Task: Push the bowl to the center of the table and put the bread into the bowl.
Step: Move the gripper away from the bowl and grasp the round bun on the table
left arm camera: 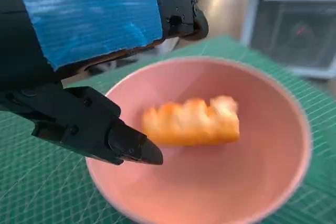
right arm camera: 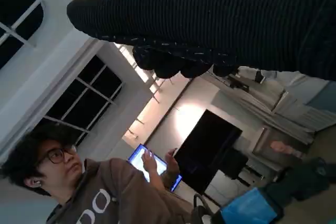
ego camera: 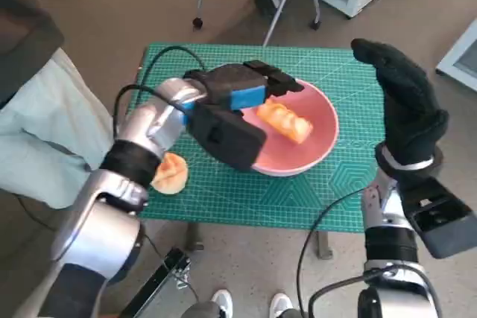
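Left hand (ego camera: 238, 98), at centre frame in the head view, hovers with fingers (left arm camera: 128, 148) spread and grasping nothing over the pink bowl (ego camera: 317, 143) on the green tabletop (ego camera: 223, 191), bread (ego camera: 285, 121) lying inside the bowl, while the right hand (ego camera: 406, 106) is raised upright at right, empty, fingers extended.

One pink bowl (ego camera: 309, 135) on the bench (ego camera: 298, 191). Bread: two pieces, one long orange loaf (ego camera: 285, 121) inside the bowl, one round piece (ego camera: 171, 173) on the green mat at the bowl's 8 o'clock. Two robot hands: left (ego camera: 237, 94), right (ego camera: 406, 102). One person (right arm camera: 79, 192) in right wrist view.
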Controlling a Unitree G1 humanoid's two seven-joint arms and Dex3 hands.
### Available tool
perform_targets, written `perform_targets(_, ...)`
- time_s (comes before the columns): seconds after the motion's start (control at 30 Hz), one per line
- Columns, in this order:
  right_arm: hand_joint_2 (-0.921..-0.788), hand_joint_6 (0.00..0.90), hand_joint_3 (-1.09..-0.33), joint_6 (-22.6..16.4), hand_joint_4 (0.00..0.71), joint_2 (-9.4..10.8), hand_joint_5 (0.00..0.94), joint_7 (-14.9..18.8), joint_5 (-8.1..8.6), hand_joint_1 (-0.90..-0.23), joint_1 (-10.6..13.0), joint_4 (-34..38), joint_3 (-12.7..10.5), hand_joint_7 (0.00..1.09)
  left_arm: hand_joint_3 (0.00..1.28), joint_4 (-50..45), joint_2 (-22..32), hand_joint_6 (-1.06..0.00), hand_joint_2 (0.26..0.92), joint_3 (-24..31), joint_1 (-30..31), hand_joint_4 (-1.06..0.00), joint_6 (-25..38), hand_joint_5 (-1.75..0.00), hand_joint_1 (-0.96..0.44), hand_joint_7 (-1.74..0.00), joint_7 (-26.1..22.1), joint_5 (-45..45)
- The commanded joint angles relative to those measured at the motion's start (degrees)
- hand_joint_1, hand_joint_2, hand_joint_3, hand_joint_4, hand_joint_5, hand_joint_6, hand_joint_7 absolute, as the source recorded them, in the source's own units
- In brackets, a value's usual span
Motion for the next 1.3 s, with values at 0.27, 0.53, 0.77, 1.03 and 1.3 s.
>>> perform_targets(0.27, -0.921, 0.011, -0.660, 1.37, 0.362, 0.25, 0.004, -0.18, 0.40, -0.584, 1.83, -0.90, 0.17, 0.86, 0.00, -22.58, 14.18, -0.26, 0.788, 9.06, 11.04, -0.17, 0.28, -0.01, -0.12, -0.18, -10.70, -11.99)
perform_targets(0.53, -0.921, 0.012, -0.652, 1.46, 0.362, 0.48, 0.004, 0.23, 0.86, -0.591, 1.77, -0.90, 0.26, 0.86, 0.00, -40.97, 22.75, -0.35, 0.780, 15.49, 22.79, -0.25, 10.04, -0.02, -0.07, -0.11, -16.55, -18.06)
perform_targets(0.77, -0.921, 0.012, -0.647, 1.11, 0.360, 0.63, 0.003, 0.89, 1.24, -0.603, 1.37, -0.02, 0.31, 0.86, 0.00, -45.98, 27.19, -0.37, 0.778, 18.22, 31.42, -0.26, 15.71, -0.01, -0.10, -0.09, -18.13, -18.16)
perform_targets(1.03, -0.921, 0.016, -0.642, 1.01, 0.353, 0.78, 0.000, 1.56, 1.30, -0.601, 1.09, 0.57, 0.42, 0.84, 0.00, -47.18, 28.97, -0.37, 0.772, 18.52, 37.09, -0.25, 19.30, 0.00, -0.08, -0.06, -18.00, -16.58)
perform_targets(1.3, -0.921, 0.016, -0.647, 1.35, 0.344, 0.59, 0.000, 2.68, 1.93, -0.586, 0.77, 0.99, 0.37, 0.82, 0.00, -46.17, 28.25, -0.36, 0.770, 16.45, 39.25, -0.24, 22.27, 0.00, -0.08, -0.03, -17.95, -13.94)
